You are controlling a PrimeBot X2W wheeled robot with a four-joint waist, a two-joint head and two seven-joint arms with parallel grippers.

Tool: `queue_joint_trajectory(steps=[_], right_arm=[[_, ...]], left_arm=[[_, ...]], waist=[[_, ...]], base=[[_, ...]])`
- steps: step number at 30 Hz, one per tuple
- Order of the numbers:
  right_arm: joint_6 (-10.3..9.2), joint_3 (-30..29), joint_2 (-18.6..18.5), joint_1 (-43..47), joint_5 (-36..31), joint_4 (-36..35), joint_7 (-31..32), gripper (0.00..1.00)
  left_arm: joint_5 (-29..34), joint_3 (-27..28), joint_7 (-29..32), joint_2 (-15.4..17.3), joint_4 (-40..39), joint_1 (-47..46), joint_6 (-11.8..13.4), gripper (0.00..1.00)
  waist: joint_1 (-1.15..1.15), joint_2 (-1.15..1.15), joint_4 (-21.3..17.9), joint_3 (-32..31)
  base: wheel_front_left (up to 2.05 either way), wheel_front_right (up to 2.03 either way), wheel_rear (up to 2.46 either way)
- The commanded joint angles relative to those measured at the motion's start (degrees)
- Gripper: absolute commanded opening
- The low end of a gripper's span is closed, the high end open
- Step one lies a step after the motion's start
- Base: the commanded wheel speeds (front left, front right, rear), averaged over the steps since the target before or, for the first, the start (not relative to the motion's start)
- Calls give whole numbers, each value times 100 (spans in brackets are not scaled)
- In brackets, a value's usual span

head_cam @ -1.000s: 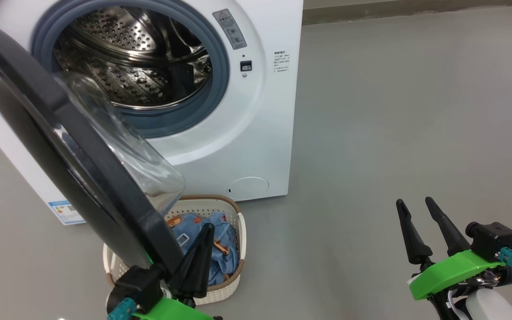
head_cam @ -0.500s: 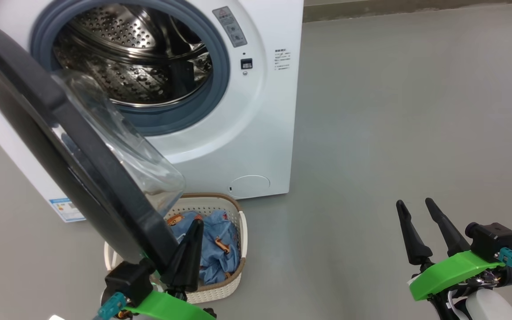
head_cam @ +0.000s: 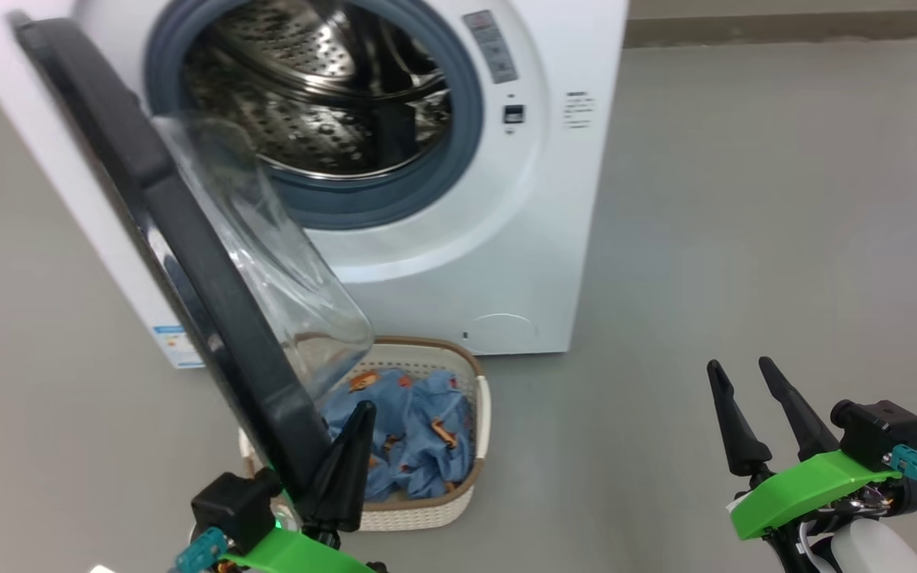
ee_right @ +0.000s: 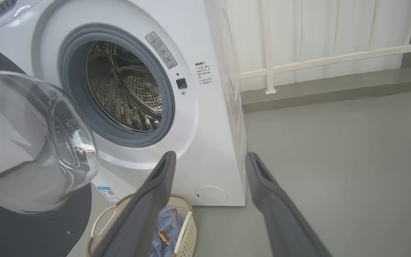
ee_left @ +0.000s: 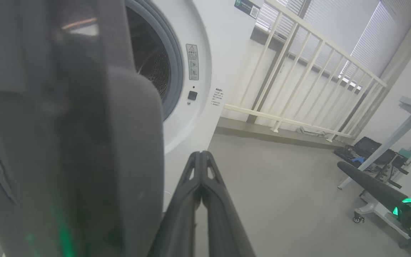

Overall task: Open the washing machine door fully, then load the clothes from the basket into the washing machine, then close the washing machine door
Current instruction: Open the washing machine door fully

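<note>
**Q:** Where's your door at right now?

**A:** Your washing machine door (head_cam: 239,358) is swung out to the left of the opening and sits nearly edge-on to the head camera. You get a wide glossy black rim with a clear glass bowl (head_cam: 283,270) bulging off it. The door's lower end hangs over the left part of the basket (head_cam: 427,513). The right wrist view shows that bowl much more face-on. In the left wrist view the rim is a dark blur just beside your fingers (ee_left: 216,200).

**Q:** And around it?

**A:** The washing machine (head_cam: 506,263) stands open, with a steel perforated drum (head_cam: 331,95) ringed by a grey-blue gasket (head_cam: 395,199). The basket sits on the floor (head_cam: 705,199) just in front of it. The clothes (head_cam: 411,430) are in the basket, light blue with orange-brown figures.

**Q:** Grippers?

**A:** Your left gripper (head_cam: 363,410) has its fingers pressed together on nothing, right at the door's lower rim. I can't tell if it's touching. Your right gripper (head_cam: 739,364) is spread wide and holding nothing, well off to the right over the floor.

**Q:** Any writing?

**A:** There's a grey warning sticker (ee_right: 161,50) with a triangle beside the opening and a block of small print (ee_right: 202,73) to its right. A blue label (head_cam: 176,346) sits low on the machine. All of it is too small to read. The left wrist view also catches a white railing (ee_left: 298,71) behind the machine.
</note>
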Motion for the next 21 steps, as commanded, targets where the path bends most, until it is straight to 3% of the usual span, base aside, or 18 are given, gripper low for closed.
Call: queue_joint_trajectory(steps=[1,21], right_arm=[[26,130,-26,-87,77,-114,-70,100],[26,46,37,-9,84,-136,-70,100]], left_arm=[[-35,389,6,272,-168,-118,166,0],[-8,492,504,638,-754,179,552,0]], waist=[[0,0,250,-36],[0,0,1422,-53]], base=[[0,0,0],[0,0,0]])
